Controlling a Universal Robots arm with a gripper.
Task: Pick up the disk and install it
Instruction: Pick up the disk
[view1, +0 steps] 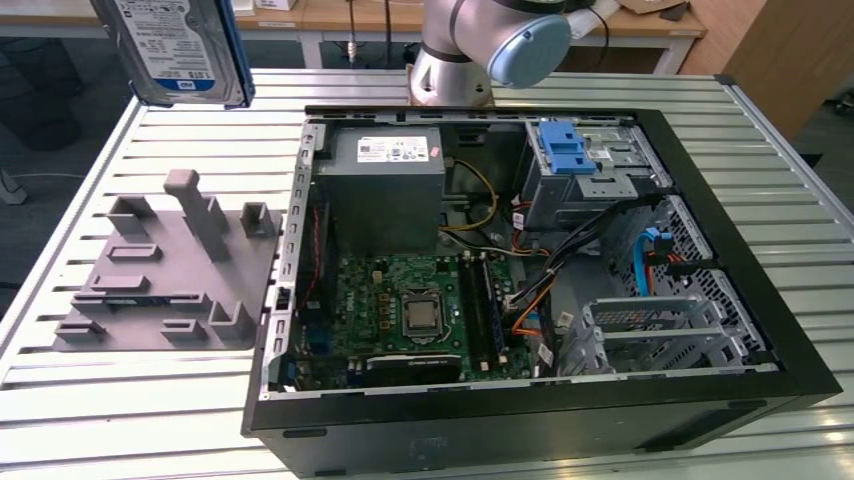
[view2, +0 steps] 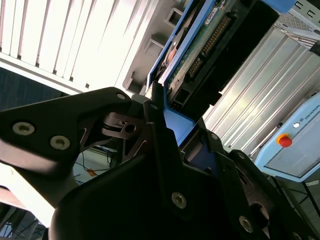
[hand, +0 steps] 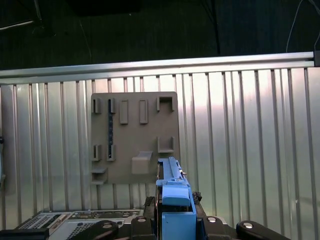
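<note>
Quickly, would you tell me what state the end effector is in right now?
End effector: closed, holding the disk by its blue-framed edge.

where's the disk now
At the exterior view's upper left, the disk is raised above the grey fixture plate beside the open computer case; in the second wrist view the tool grips it.

This looks like a robotics lab or workshop. An open computer case (view1: 534, 430) lies on a slatted aluminium table (view1: 134, 400), with a grey slotted fixture plate (view1: 147, 290) just beside it. The robot arm's base (view1: 454, 70) stands behind the case, and wooden desks (view1: 360, 15) are farther back. A control pendant (view2: 290, 150) with a red stop button shows in the second wrist view.
</note>
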